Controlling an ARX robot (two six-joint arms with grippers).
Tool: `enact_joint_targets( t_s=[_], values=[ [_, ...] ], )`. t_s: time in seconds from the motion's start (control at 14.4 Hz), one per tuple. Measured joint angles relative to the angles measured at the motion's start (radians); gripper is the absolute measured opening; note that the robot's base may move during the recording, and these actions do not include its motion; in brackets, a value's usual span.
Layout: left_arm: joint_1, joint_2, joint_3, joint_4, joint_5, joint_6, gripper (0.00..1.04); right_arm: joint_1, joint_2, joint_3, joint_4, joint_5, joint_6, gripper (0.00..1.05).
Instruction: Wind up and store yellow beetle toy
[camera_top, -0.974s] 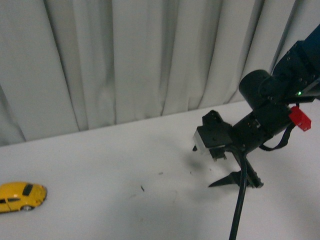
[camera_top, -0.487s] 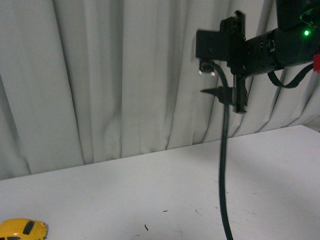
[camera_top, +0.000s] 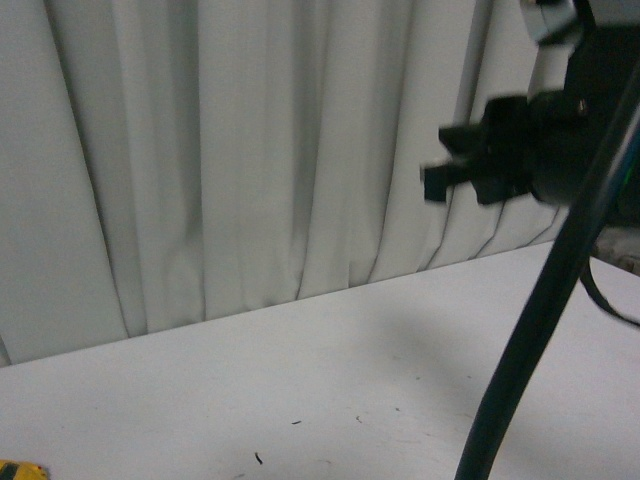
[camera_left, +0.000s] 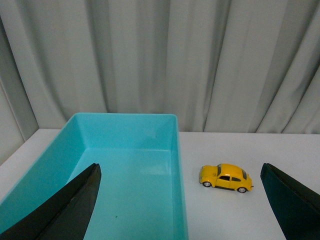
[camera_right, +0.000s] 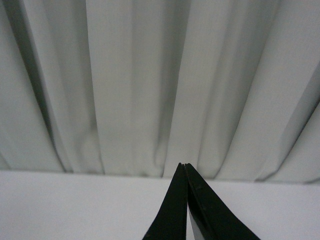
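Note:
The yellow beetle toy stands on its wheels on the white table, side-on, just beside the outer wall of a teal bin. My left gripper is open wide, well back from both; one dark finger shows over the bin and the other past the toy. In the front view only a yellow sliver of the toy shows at the bottom left corner. My right gripper is shut with nothing in it, pointing at the curtain above the table. The right arm hangs high at the right.
A pale pleated curtain closes the far edge of the white table. The teal bin holds nothing. A thick black cable runs down the right of the front view.
The right arm has risen from near the table to high at the right, its gripper now shut. In the front view the toy has slid down to the bottom left corner.

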Motion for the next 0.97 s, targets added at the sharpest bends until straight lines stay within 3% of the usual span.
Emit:
enact_joint_targets(
  t_s=[0.28, 0.83, 0.9, 0.97],
  values=[
    [0.0, 0.0, 0.0, 0.0, 0.0, 0.0, 0.98, 0.0, -0.163, -0.156, 0.032, 0.0, 0.048, 0.02],
    [0.0, 0.0, 0.0, 0.0, 0.0, 0.0, 0.98, 0.0, -0.525, -0.357, -0.154, 0.001, 0.051, 0.02],
    [0.0, 0.0, 0.0, 0.0, 0.0, 0.0, 0.98, 0.0, -0.55, -0.394, -0.117, 0.001, 0.051, 0.02],
    [0.0, 0.0, 0.0, 0.0, 0.0, 0.0, 0.98, 0.0, -0.589, -0.405, -0.188, 0.002, 0.052, 0.02]
  ],
)
